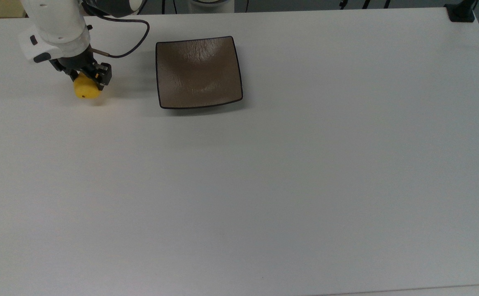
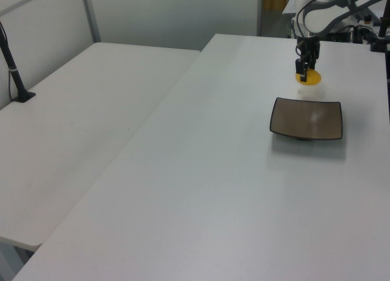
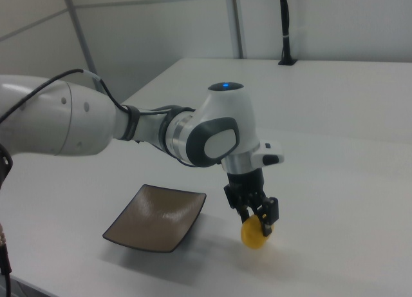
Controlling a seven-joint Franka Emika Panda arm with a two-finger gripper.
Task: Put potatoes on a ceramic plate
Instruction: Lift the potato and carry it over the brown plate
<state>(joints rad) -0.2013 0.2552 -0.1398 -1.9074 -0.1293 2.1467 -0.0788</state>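
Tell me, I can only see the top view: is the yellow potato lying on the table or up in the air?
Observer: Up in the air. In the left view the potato hangs clear of the table, with a faint shadow below it.
Operator: Is it being squeezed?
Observer: Yes. In the right view the end effector is shut on the potato's upper part, and the lower part bulges out beneath it.
Operator: What's next to our table?
Observer: The left view shows a second white table running alongside, on the left view's left.
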